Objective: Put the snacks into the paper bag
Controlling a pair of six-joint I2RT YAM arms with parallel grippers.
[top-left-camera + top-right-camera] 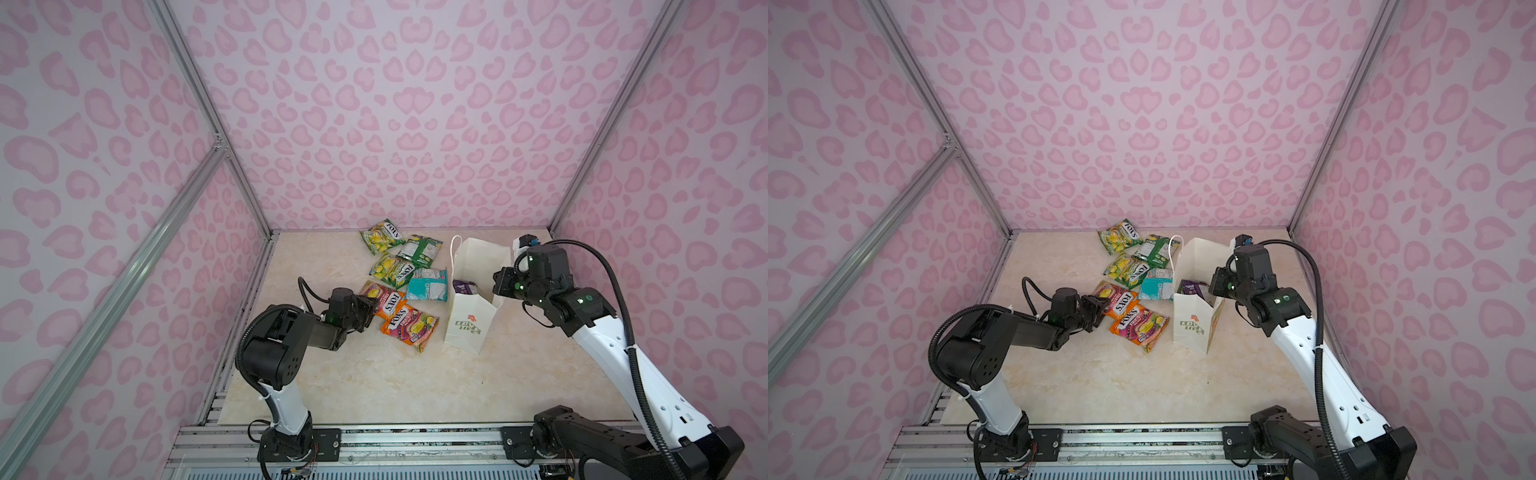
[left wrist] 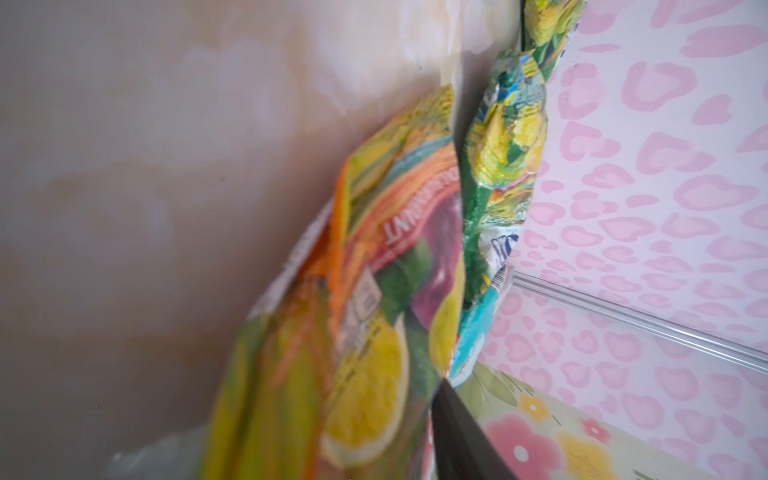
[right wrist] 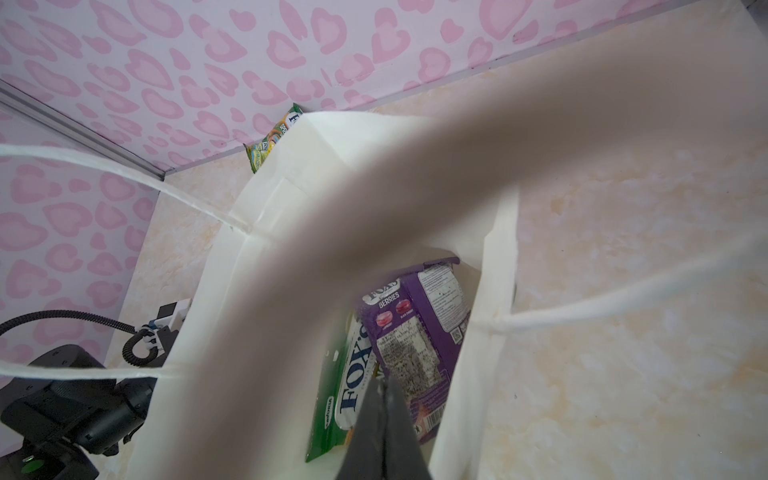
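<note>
the orange-pink fox's packet (image 1: 386, 300) lies mid-way across the table (image 1: 374, 386), left of the paper bag (image 1: 465, 328). i judge it light, crinkly and slippery, best pinched at a sealed edge. the left gripper (image 1: 370, 311) touches its corner; i cannot tell whether its jaws hold it. the right gripper (image 3: 381, 395), jaws together, seems to pinch the bag's rim.

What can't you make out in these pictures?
Left claw: tips hidden under its own black wrist in both top views; wrist view blurred.
Tall white paper bag: blurred pale band hides much of its inside, right wrist view.
Glossy purple packet, same view: fine print unreadable.
</note>
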